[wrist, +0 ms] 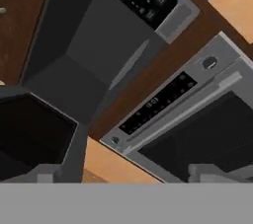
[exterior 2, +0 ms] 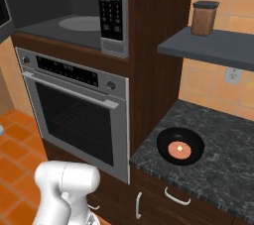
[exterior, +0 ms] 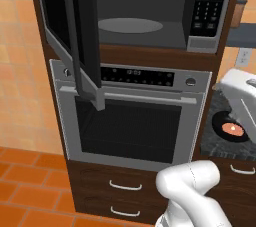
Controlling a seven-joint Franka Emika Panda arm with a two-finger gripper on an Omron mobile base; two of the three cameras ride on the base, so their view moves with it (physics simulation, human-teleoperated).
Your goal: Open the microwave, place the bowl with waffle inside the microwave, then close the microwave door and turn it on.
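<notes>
- The bowl (exterior 2: 180,145), black and round, sits on the dark counter (exterior 2: 223,164) right of the oven (exterior 2: 79,115), with the orange waffle (exterior 2: 179,149) inside it.
- The microwave (exterior: 150,16) stands above the oven; its door (exterior: 70,36) hangs swung out to the left, cavity and turntable (exterior: 130,25) bare.
- The jaws are released and hold nothing; their tips point up at the cavity and oven panel, so the bowl lies off to the right and lower, well apart from them.
- The right base view shows bowl and waffle whole, plus a shelf (exterior 2: 208,45) with a brown jar (exterior 2: 204,18); the left base view catches the bowl's edge beside the arm.
</notes>
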